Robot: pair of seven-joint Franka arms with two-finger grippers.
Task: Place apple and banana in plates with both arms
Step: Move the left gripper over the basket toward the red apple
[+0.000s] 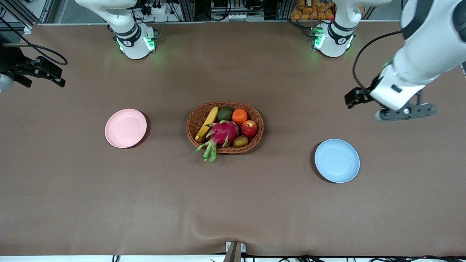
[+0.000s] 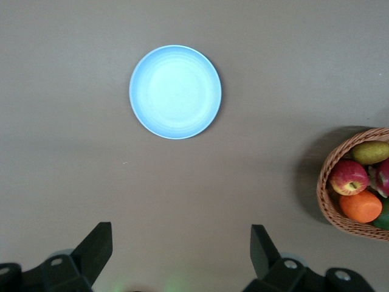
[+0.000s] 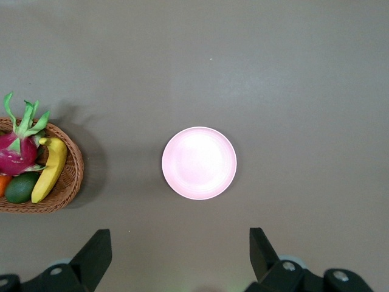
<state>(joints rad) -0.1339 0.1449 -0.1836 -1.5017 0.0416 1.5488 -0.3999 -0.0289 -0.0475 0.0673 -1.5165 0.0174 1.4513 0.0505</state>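
Observation:
The apple (image 1: pixel 249 128) and the banana (image 1: pixel 207 123) lie in a brown wicker basket (image 1: pixel 193 116) at the table's middle. The apple also shows in the left wrist view (image 2: pixel 349 177), the banana in the right wrist view (image 3: pixel 50 169). The pink plate (image 1: pixel 125 128) is empty toward the right arm's end; it also shows in the right wrist view (image 3: pixel 199 162). The blue plate (image 1: pixel 337 160) is empty toward the left arm's end, and shows in the left wrist view (image 2: pixel 175 91). My left gripper (image 2: pixel 181 243) is open, high over bare table by the blue plate. My right gripper (image 3: pixel 180 246) is open, high over bare table by the pink plate.
The basket also holds a magenta dragon fruit (image 1: pixel 222 133), an orange (image 1: pixel 239 116), a green avocado (image 1: pixel 225 114) and a small brownish fruit (image 1: pixel 240 141). The dragon fruit's green leaves hang over the rim toward the front camera. Brown cloth covers the table.

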